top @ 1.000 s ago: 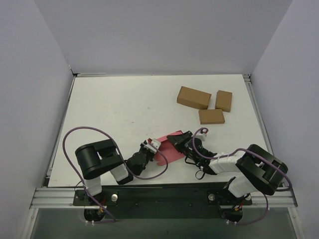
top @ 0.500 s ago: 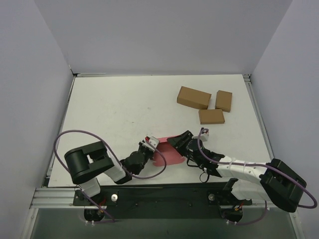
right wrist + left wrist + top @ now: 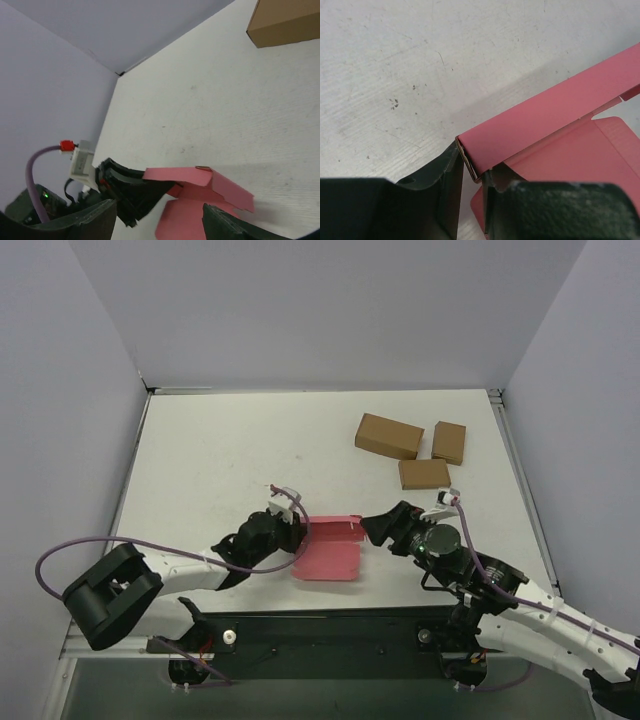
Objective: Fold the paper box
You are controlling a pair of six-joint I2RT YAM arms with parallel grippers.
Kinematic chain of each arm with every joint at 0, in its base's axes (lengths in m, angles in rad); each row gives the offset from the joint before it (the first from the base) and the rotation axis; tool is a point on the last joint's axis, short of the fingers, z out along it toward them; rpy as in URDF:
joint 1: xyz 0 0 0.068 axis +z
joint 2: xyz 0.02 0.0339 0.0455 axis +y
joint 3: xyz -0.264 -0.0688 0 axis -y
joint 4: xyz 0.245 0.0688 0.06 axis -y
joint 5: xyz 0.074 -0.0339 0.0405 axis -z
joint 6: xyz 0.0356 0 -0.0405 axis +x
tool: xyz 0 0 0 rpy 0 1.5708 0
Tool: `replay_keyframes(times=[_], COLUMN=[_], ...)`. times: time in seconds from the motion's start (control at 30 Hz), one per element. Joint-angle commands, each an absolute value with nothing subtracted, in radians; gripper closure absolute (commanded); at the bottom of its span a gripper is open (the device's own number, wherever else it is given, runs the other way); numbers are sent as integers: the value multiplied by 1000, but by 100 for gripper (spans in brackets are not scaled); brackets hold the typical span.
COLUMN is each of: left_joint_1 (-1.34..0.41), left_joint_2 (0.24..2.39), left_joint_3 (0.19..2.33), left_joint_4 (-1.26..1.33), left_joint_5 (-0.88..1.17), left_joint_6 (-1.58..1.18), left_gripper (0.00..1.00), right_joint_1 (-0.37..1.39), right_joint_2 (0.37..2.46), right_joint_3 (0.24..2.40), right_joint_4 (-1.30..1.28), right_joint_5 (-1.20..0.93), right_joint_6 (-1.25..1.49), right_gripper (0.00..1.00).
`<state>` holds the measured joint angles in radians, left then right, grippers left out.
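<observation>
The pink-red paper box [image 3: 330,552] lies flat on the white table, near the front middle, with a folded flap standing along its far edge. My left gripper [image 3: 291,531] is at the flap's left end. In the left wrist view the flap [image 3: 555,112] runs up to the right, and my left gripper [image 3: 474,176] is shut on its doubled corner. My right gripper [image 3: 380,527] stands open just to the right of the box, not touching it. The right wrist view shows the raised flap [image 3: 200,176] ahead of the spread right gripper [image 3: 159,216], with the left gripper's fingers [image 3: 132,192] on the flap's far end.
Three brown cardboard boxes [image 3: 389,436] [image 3: 449,442] [image 3: 424,473] sit at the back right of the table; one [image 3: 287,20] shows at the top right of the right wrist view. Grey walls enclose the table on three sides. Purple cables loop from both arms.
My right gripper has opened, let go of the paper box and drawn back to the right. My left gripper has turned but stayed about where it was, at the box's left end.
</observation>
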<state>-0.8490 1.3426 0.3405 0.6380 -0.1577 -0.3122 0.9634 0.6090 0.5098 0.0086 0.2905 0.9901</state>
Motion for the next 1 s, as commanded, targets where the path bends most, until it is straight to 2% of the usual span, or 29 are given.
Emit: replay_keyframes(times=[0.0, 0.2, 0.6, 0.7, 0.8, 0.83, 0.93, 0.97], left_joint_1=[-809, -770, -747, -747, -744, -742, -744, -742], left_joint_2=[1270, 1230, 1198, 1197, 1190, 1187, 1177, 1172], left_joint_3=[406, 454, 468, 466, 463, 459, 445, 443], left_joint_4=[390, 249, 179, 176, 183, 187, 204, 210], left_joint_5=[0, 135, 210, 219, 227, 230, 221, 219], left_joint_6=[-431, -463, -476, -476, -474, -471, -466, -463], left_gripper=[100, 100, 100, 100, 100, 100, 100, 100], right_joint_1=[1005, 1069, 1141, 1147, 1150, 1149, 1150, 1150], right_joint_2=[632, 753, 940, 972, 1003, 1009, 1037, 1045], right_joint_3=[575, 611, 624, 637, 655, 660, 682, 690], right_joint_4=[-287, -354, -207, -204, -221, -227, -264, -276], right_joint_5=[362, 457, 466, 486, 503, 509, 529, 535], right_joint_6=[778, 672, 623, 640, 667, 681, 704, 715], right_gripper=[31, 31, 40, 48, 62, 74, 94, 97])
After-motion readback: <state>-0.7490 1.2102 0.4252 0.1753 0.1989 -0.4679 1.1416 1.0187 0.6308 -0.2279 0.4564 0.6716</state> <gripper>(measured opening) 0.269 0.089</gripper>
